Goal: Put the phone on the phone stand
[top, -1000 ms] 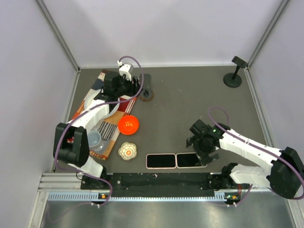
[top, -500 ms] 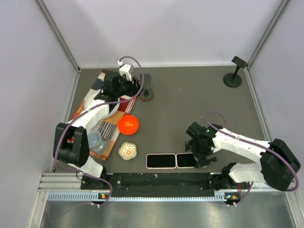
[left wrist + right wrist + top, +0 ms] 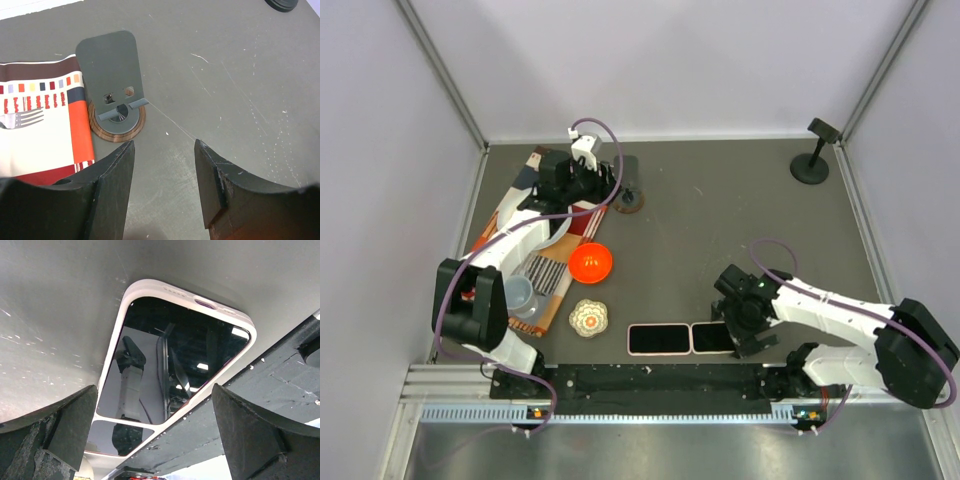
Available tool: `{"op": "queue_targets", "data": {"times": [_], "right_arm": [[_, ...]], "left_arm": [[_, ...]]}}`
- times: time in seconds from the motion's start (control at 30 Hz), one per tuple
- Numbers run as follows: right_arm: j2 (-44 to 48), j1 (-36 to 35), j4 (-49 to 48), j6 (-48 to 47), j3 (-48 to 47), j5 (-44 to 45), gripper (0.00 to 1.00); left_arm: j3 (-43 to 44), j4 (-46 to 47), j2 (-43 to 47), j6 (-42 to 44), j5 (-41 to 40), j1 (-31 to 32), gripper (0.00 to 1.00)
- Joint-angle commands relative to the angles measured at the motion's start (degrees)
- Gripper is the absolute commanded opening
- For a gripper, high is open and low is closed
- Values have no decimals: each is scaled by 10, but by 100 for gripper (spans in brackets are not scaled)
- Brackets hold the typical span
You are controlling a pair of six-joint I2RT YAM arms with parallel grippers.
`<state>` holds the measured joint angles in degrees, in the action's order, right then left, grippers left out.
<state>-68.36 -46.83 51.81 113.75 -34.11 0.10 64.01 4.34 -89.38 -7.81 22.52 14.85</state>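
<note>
Two phones in white cases lie face up, end to end, at the table's near edge: the left phone (image 3: 660, 339) and the right phone (image 3: 711, 338). My right gripper (image 3: 744, 326) is open and hovers low over the right phone (image 3: 172, 365), one finger on each side, not touching; the left phone (image 3: 115, 437) shows beyond it. A grey phone stand (image 3: 111, 75) on a round wooden base (image 3: 116, 131) stands at the back left (image 3: 628, 198). My left gripper (image 3: 164, 145) is open and empty just in front of it (image 3: 617, 186).
A striped placemat (image 3: 542, 240) lies at the left with an orange bowl (image 3: 590, 262) and a grey cup (image 3: 520, 293). A small patterned bowl (image 3: 588, 317) sits beside the left phone. A black stand (image 3: 812, 160) is at the back right. A black rail (image 3: 650, 378) runs along the near edge.
My right gripper has moved down and toward the near edge, closer over the right phone. The left arm and both phones have not moved.
</note>
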Motion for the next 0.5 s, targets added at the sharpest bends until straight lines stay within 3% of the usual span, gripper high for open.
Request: {"op": "queue_targets", "data": {"times": [0.0,0.47], "right_arm": [[13,-9,6,82,7,38,96],[67,-9,-49,81,43,147,99]], "left_arm": [[2,30,3,-4,13,-3,56],[3,34,-4,-8,22,-3,56]]}}
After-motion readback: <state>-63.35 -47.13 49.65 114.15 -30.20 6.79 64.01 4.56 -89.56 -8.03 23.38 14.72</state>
